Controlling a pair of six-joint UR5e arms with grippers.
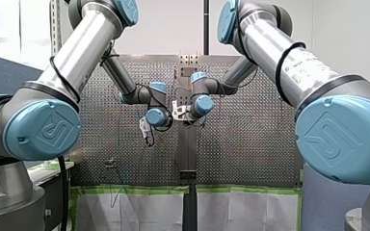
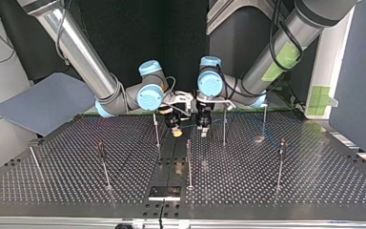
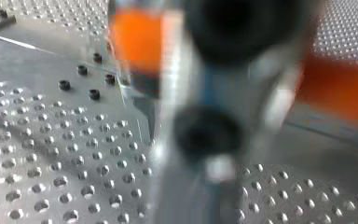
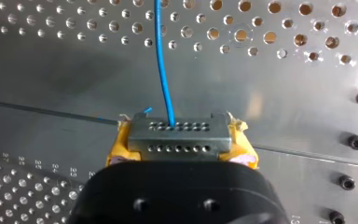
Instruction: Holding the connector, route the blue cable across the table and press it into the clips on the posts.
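Observation:
In the right wrist view my right gripper (image 4: 182,149) is shut on the grey metal connector (image 4: 177,135), its yellow pads (image 4: 119,147) on either side. The blue cable (image 4: 162,60) leaves the connector's face and runs ahead over the perforated plate. In the top view my right gripper (image 2: 174,128) hangs low near the middle of the table's far edge, and my left gripper (image 2: 203,127) is just beside it. In the left wrist view my left gripper (image 3: 237,93) is open, its orange pads (image 3: 137,42) wide apart, with a blurred metal and black upright thing between them.
Several thin posts stand on the perforated table (image 2: 52,186): one (image 2: 156,129) next to my right gripper, one (image 2: 188,162) nearer the top view's front, one (image 2: 224,125) beside my left gripper, others (image 2: 280,162) towards the sides. A black plate (image 2: 165,192) sits at the near edge.

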